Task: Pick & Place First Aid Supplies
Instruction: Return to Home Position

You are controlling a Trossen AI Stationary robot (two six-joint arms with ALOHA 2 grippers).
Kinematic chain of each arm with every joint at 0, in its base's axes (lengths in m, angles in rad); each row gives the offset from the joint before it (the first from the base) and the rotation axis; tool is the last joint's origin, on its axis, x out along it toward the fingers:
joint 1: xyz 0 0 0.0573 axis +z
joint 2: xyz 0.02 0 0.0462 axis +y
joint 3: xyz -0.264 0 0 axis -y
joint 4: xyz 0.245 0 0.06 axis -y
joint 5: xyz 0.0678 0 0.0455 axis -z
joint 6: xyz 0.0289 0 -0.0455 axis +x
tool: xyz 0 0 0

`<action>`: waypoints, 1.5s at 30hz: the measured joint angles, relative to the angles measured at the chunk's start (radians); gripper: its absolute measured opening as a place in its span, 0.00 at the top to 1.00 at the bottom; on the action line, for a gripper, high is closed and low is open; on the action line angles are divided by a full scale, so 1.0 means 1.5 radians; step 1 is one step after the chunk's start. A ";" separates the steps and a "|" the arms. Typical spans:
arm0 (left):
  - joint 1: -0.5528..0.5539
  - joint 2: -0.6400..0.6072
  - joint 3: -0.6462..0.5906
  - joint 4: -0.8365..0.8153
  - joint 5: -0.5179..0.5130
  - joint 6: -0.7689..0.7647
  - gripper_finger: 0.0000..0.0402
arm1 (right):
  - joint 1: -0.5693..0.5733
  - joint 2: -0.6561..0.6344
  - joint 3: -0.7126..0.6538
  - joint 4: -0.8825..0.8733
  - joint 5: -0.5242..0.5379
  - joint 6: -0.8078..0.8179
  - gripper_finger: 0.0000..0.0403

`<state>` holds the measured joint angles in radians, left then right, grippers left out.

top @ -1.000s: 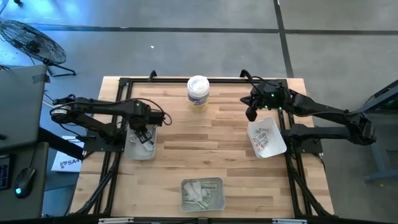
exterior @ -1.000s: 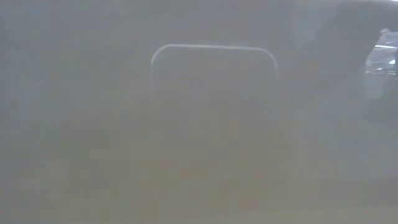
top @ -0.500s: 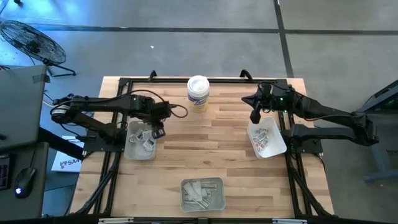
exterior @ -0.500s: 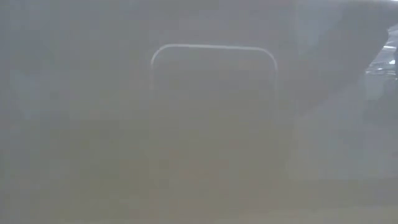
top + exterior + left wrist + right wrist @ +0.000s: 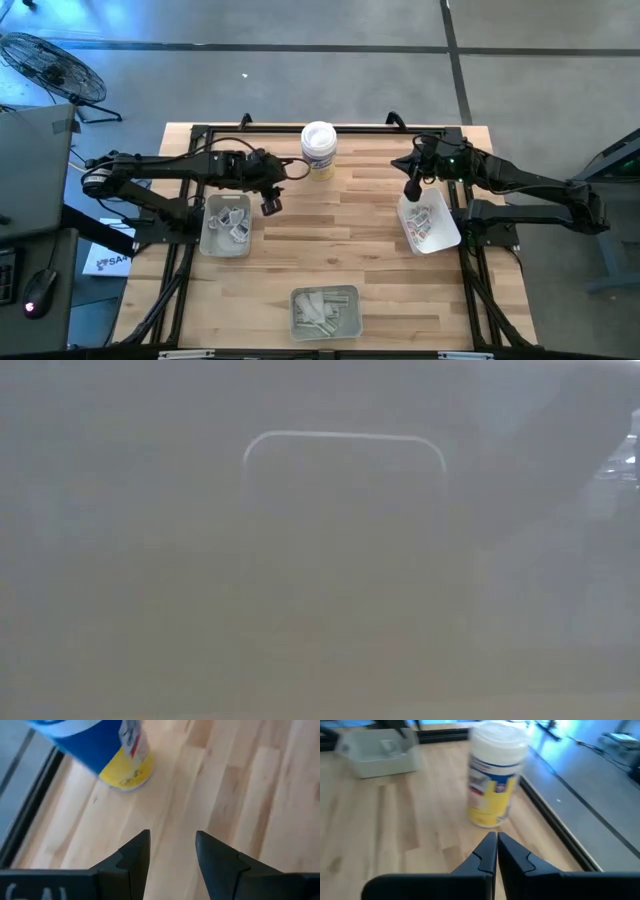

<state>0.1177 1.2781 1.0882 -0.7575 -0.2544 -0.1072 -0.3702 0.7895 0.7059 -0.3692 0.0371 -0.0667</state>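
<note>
The first aid supplies [image 5: 232, 222] lay sorted in two translucent grey trays and one white tray, on the right. White square packets were in the left tray [image 5: 207, 240] and in the right tray [image 5: 452, 232]. Pale strip wrappers were in the near tray [image 5: 296, 325], at the middle of the table's front edge. No packet was seen loose on the table [image 5: 330, 250], and none was held by either arm.

The left gripper [image 5: 270, 203] stood over bare wood, just off the left tray's inner far corner, between that tray and the tub [image 5: 318, 150]. Its wrist view showed the fingers [image 5: 134, 855] spread, with nothing between them, and the tub's blue and yellow label ahead.

The right gripper [image 5: 411, 190] stood at the far inner corner of the right tray. Its wrist view showed the fingers [image 5: 487, 851] pressed together and empty, pointing toward the tub, with the left tray beyond it.

The tub stood upright at the middle of the table's far edge, apart from all three trays.

The low view was fogged; only a faint rounded outline could be made out.
</note>
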 joint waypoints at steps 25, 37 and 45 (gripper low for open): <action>0.000 0.000 -0.051 0.284 0.042 0.086 0.62 | 0.000 0.000 -0.001 0.042 -0.155 -0.060 1.00; 0.000 0.000 -0.051 0.284 0.042 0.086 0.62 | -0.002 -0.122 -0.145 0.183 -0.184 -0.044 0.99; 0.000 0.000 -0.051 0.309 0.044 0.088 0.62 | -0.002 -0.252 -0.245 0.223 -0.184 0.004 0.99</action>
<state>0.1181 1.2781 1.0115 -0.2947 -0.1884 0.0248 -0.3729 0.4112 0.3385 -0.0344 -0.2391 -0.0600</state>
